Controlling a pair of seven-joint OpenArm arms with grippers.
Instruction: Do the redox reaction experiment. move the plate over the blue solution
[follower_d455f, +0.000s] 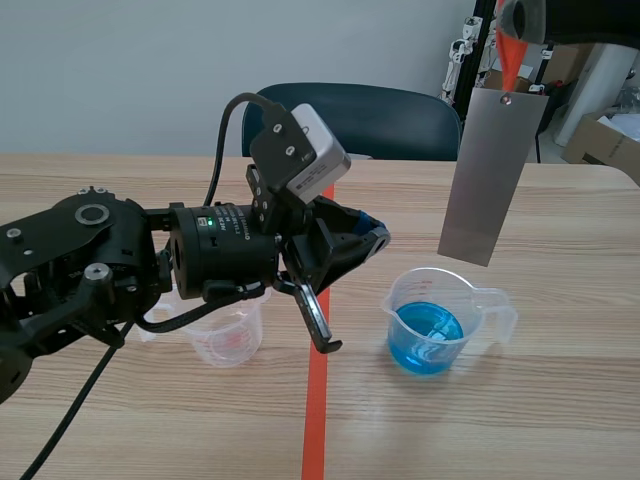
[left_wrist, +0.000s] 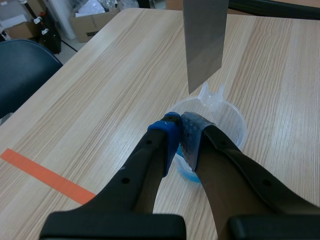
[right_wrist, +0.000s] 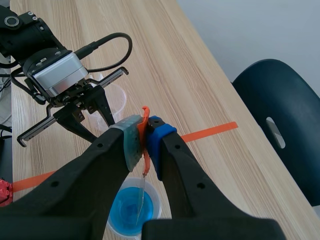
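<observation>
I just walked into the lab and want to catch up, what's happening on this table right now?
The right gripper is shut on an orange tab, from which a grey metal plate hangs upright above the beaker of blue solution. Its lower edge is not in the liquid. The left gripper is shut on nothing, held beside that beaker. An empty clear cup stands apart from the beaker.

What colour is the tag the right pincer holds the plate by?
Orange-red tag, clearest in the scene view.

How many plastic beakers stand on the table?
2. The blue-solution beaker stands right of the tape line; the clear beaker stands left of it, partly behind the left arm.
</observation>
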